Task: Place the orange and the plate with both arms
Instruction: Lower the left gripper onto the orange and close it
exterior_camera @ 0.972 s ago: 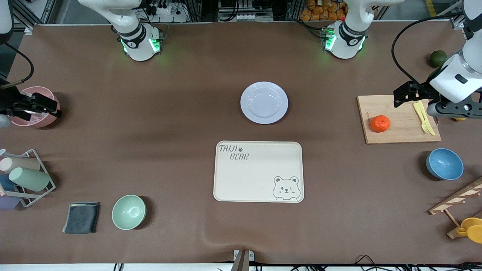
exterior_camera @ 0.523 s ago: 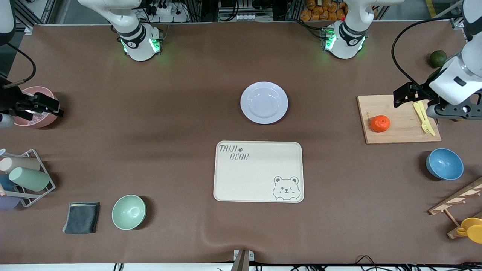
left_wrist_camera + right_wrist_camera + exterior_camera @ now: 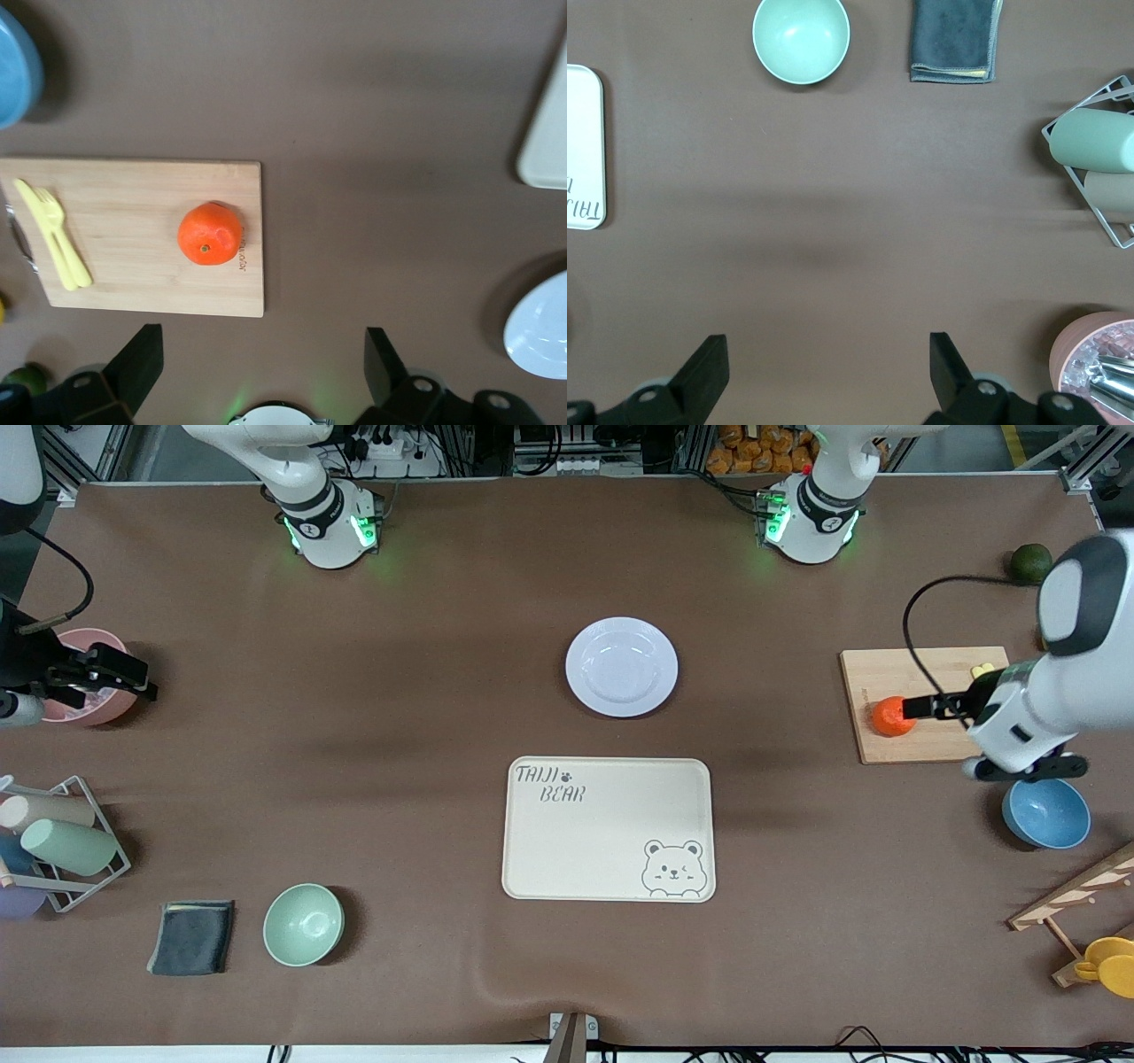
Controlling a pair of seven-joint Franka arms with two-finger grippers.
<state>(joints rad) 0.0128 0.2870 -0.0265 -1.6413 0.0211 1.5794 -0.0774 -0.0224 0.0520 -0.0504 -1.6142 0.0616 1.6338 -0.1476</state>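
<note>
While both grippers stood released, the left gripper (image 3: 917, 708) hung at the orange's (image 3: 889, 718) three o'clock; a careless approach could roll it off the board (image 3: 930, 748); the right gripper (image 3: 142, 682) waited by the pink bowl (image 3: 111, 707).

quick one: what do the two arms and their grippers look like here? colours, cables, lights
Both arms are glossy white Frankas with black joint bands; each base glows green. The left gripper and the right gripper are black, with dark wedge-shaped fingers that show in the wrist views. A black cable loops from each wrist. A dark grey panel marks the left arm's upper link.
</note>
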